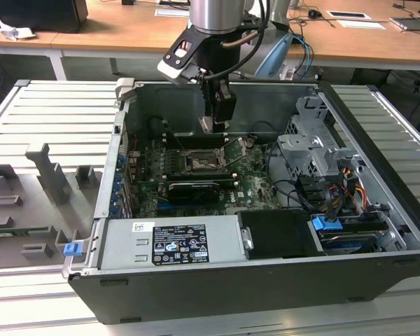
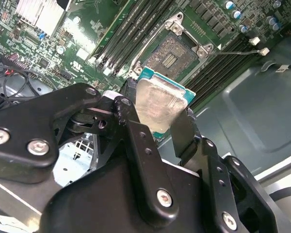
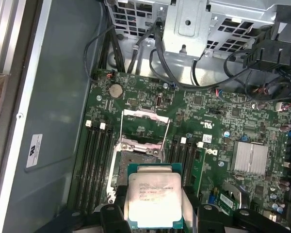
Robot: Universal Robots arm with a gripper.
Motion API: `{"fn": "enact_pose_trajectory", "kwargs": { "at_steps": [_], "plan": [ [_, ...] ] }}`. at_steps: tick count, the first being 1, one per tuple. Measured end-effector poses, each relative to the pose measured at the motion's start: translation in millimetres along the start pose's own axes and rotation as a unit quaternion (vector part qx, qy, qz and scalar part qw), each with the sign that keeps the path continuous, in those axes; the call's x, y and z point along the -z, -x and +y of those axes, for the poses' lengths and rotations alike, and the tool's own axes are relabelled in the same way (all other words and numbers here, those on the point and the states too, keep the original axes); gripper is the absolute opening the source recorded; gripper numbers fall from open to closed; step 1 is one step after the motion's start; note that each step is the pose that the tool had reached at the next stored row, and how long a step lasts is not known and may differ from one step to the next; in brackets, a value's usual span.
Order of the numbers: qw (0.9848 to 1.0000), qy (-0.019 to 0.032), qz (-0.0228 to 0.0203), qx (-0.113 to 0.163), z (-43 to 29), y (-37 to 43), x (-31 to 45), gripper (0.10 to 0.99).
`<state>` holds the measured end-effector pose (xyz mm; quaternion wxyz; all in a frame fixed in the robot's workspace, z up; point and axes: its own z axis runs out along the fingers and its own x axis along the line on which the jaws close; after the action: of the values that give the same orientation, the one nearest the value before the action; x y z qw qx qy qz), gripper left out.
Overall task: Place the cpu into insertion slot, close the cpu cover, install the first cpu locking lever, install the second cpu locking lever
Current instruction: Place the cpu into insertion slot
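Two black fingers (image 2: 183, 127) of the claw (image 2: 157, 110) pinched the chip (image 2: 159, 103) by opposite edges, its pale metal face turned toward both wrist cameras. The chip hung in the air over the green board (image 3: 208, 104), clear of it, close to the socket (image 3: 135, 162) but not seated in it. In the exterior view the claw (image 1: 215, 124) stood above the socket (image 1: 199, 163), a little toward the far wall of the computer case (image 1: 266, 294).

In the second wrist view the socket (image 2: 169, 54) lay bare, its contacts showing. The cover (image 3: 144, 112) stood swung up off the socket on its hinge, and a thin metal lever (image 1: 232, 155) was raised beside it.

Room was tight sideways. Long black memory slots (image 3: 98, 160) ran along both flanks of the socket, and a black card (image 1: 192, 189) lay across the board on the socket's near side. Straight above the socket the way was open.

The case lay open side up across the middle of the ridged grey desk (image 1: 49, 119). A grey power box (image 1: 171, 241) filled the case's near wall, a metal drive cage (image 1: 315, 150) took the corner at the exterior view's right, and loose cables (image 1: 294, 189) trailed between cage and board. Grey moulded holders (image 1: 49, 182) sat on the desk at the exterior view's left, well apart from the claw.
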<state>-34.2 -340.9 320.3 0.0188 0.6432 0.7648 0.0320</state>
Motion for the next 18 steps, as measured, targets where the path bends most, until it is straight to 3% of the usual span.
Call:
{"fn": "enact_pose_trajectory", "kwargs": {
  "at_steps": [8,11,12,15,18],
  "plan": [
    [1.0,0.0001,0.0,-0.006,-0.4,0.0,-4.5,0.525],
    [0.9998,0.0003,-0.001,-0.02,-0.6,0.0,-6.0,0.525],
    [0.9997,0.0001,-0.0032,-0.022,-0.7,0.0,-6.7,0.525],
    [0.9997,0.0004,-0.0034,-0.023,-4.1,-0.4,-13.8,0.525],
    [0.9991,0.0006,-0.0047,-0.042,-4.7,-0.6,-19.3,0.525]
  ]
}}
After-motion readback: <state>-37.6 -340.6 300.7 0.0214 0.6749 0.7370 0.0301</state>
